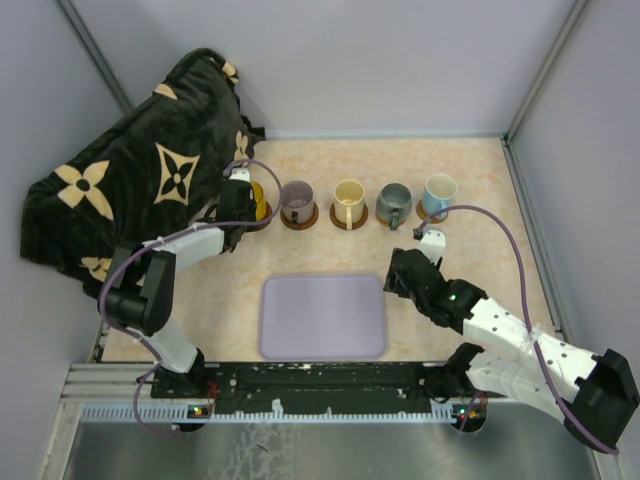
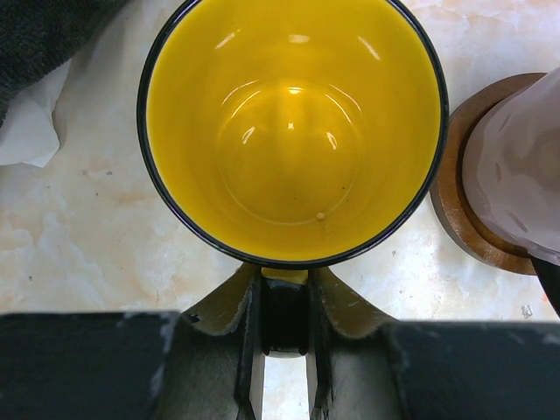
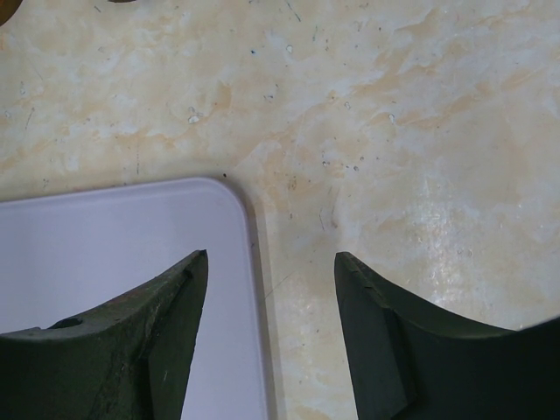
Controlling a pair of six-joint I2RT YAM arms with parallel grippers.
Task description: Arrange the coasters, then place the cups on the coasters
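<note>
Five cups stand in a row at the back: yellow point(image 1: 259, 195), purple-grey point(image 1: 297, 199), cream point(image 1: 348, 199), grey-green point(image 1: 393, 203) and white with light blue point(image 1: 438, 192). Brown coasters show under them, such as the one under the purple-grey cup point(image 1: 299, 219). My left gripper point(image 1: 243, 196) is shut on the handle of the yellow cup point(image 2: 293, 131); the dark handle sits pinched between the fingers, at the left gripper's tips point(image 2: 284, 278). A coaster point(image 2: 453, 206) bearing the purple-grey cup point(image 2: 516, 166) lies just to the right. My right gripper point(image 3: 271, 262) hangs open and empty over the tray's corner.
A lavender tray point(image 1: 323, 345) lies at the front middle, its corner point(image 3: 131, 254) under my right fingers. A dark flower-patterned cloth point(image 1: 140, 170) is heaped at the back left, close to the yellow cup. Walls close in the table on three sides.
</note>
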